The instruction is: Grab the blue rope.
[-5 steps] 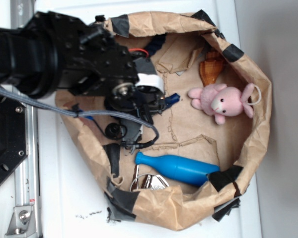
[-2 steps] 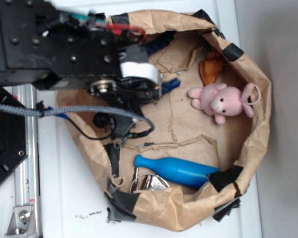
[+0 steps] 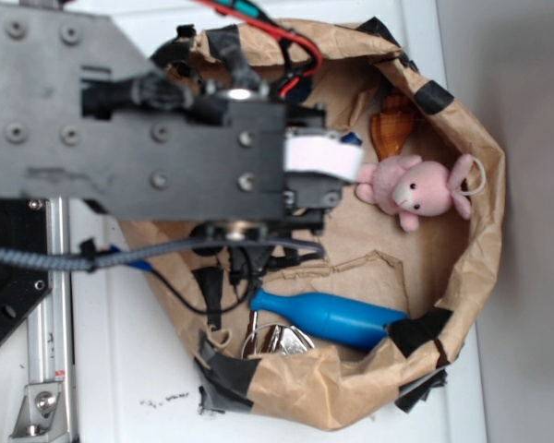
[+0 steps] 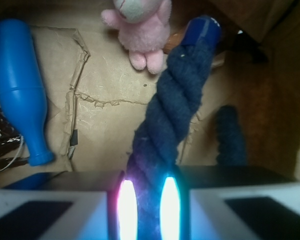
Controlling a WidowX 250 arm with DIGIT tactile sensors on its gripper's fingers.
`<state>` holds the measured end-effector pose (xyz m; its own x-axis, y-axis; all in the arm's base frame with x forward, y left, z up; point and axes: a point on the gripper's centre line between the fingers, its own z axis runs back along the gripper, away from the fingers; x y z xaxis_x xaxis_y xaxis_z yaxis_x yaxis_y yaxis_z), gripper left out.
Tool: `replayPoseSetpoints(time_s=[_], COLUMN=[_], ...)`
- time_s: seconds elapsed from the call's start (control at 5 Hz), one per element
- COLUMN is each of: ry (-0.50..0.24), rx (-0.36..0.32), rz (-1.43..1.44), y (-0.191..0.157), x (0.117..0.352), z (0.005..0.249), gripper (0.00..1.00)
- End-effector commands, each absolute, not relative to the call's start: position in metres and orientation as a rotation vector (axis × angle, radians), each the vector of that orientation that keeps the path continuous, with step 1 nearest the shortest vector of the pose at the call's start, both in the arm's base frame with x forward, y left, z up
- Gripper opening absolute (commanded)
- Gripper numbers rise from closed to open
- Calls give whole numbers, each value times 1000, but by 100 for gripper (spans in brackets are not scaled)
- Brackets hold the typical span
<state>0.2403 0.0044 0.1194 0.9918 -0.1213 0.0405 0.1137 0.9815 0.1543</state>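
I see the dark navy twisted rope [image 4: 165, 125] at centre frame with its glossy blue tip, bright blue bottle [image 4: 17, 85] upper left, pink plush bunny [image 4: 140, 25] at top, brown paper bag [image 3: 462, 185] patched with black tape

Big black and grey robot arm [image 3: 157, 138] over the left half of a brown paper bag [image 3: 480, 185]. Pink bunny toy [image 3: 414, 187] just beside the arm's white end. Bright blue bottle [image 3: 328, 316] lying below. Shiny metal thing [image 3: 275, 340] near the bottle's neck. Amber thing [image 3: 391, 129] above the bunny.
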Motion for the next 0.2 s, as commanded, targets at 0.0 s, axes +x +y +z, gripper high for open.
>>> replayPoseSetpoints(time_s=[0.0], ry=[-135], rx=[113], rz=[-127], y=[-7], x=[240], z=[154], gripper=[0])
